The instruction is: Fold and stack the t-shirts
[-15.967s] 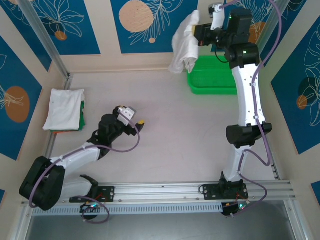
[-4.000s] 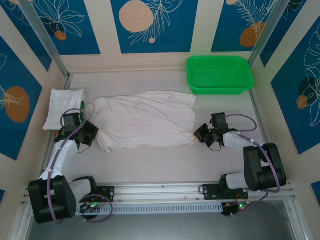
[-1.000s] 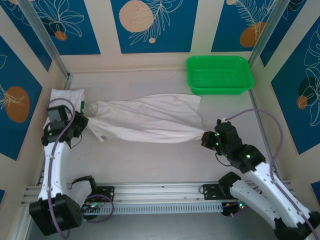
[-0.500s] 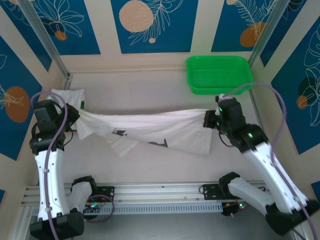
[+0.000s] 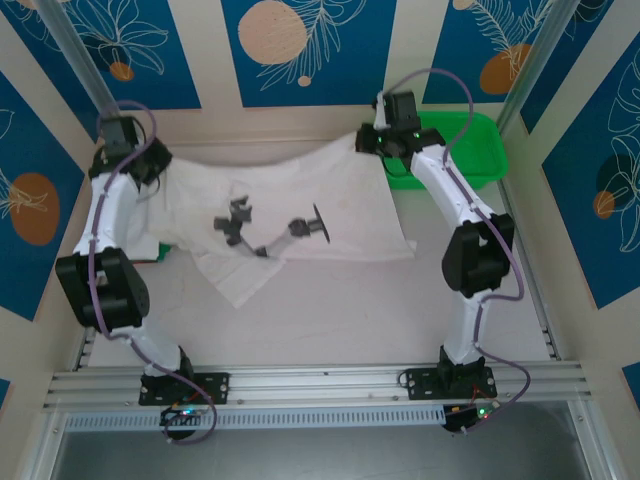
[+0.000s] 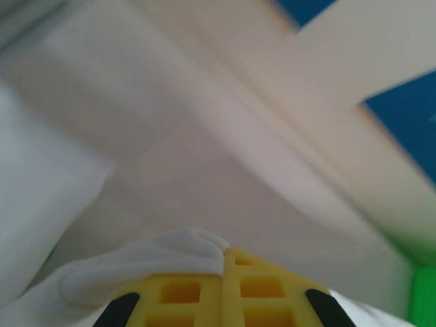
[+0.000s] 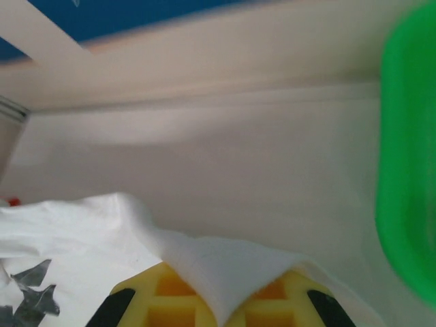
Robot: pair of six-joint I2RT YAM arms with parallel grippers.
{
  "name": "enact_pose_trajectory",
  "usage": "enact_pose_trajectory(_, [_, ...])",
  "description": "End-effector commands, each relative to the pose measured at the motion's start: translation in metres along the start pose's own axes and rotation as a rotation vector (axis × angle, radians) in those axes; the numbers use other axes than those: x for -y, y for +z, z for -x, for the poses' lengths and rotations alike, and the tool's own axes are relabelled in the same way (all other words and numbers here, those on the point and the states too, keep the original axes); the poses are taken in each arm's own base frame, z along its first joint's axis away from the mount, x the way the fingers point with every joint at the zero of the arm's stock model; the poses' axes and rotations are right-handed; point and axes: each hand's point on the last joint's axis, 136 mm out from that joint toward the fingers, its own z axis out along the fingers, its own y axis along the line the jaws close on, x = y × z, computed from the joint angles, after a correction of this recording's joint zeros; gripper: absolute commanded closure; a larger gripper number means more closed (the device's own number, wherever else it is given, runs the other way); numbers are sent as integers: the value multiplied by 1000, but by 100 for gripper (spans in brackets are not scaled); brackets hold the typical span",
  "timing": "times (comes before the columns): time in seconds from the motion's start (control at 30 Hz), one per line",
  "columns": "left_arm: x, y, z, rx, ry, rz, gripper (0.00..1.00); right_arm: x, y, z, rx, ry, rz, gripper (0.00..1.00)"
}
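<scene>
**Holding a white t-shirt by its far edge, one corner per gripper**

Top external view: the t-shirt [image 5: 300, 205] is seen spread across the far middle of the table [image 5: 400, 310]. Its far edge is strung between the left gripper [image 5: 150, 166] at the far left and the right gripper [image 5: 367, 141] at the far right. Its near hem is seen hanging fairly straight. A dark grey marking [image 5: 268, 228] is seen on the cloth. The green basket [image 5: 478, 160] is placed at the far right, just beside the right gripper.

Left wrist view: the yellow fingers [image 6: 180, 297] are pressed together. A bunched fold of the t-shirt [image 6: 170, 253] is clamped at the tips of the left gripper [image 6: 223, 269].

Right wrist view: the right gripper [image 7: 225, 289] is clenched on the t-shirt [image 7: 225, 262], and a peak of white cloth is draped over the yellow fingers [image 7: 163, 303]. The grey marking [image 7: 27, 289] is seen at the near left, and the blurred basket [image 7: 409, 170] at the right.
</scene>
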Motion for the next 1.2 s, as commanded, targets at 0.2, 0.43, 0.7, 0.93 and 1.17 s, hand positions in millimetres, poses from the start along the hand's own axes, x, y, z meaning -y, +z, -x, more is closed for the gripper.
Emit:
enact_pose_trajectory(0.2, [142,-142,174,506,44,-302,100,-91,-137,174,491,-121,275,100])
enact_pose_trajectory(0.43, [170,-249,183,663,69,-437,100,-85,-211,191,574,-82,318,100])
enact_pose_trajectory(0.7, [85,-229,48,442,-13,-391,100,-28,-183,56,341,-52,213,100])
enact_pose_trajectory(0.93, [-44,-176,-113,125,-74,-115,100,41,-141,-128,27,141,112,100])
enact_pose_trajectory(1.17, [-128,-120,-218,-111,-218,57,100,95,-99,-268,-248,434,-24,100])
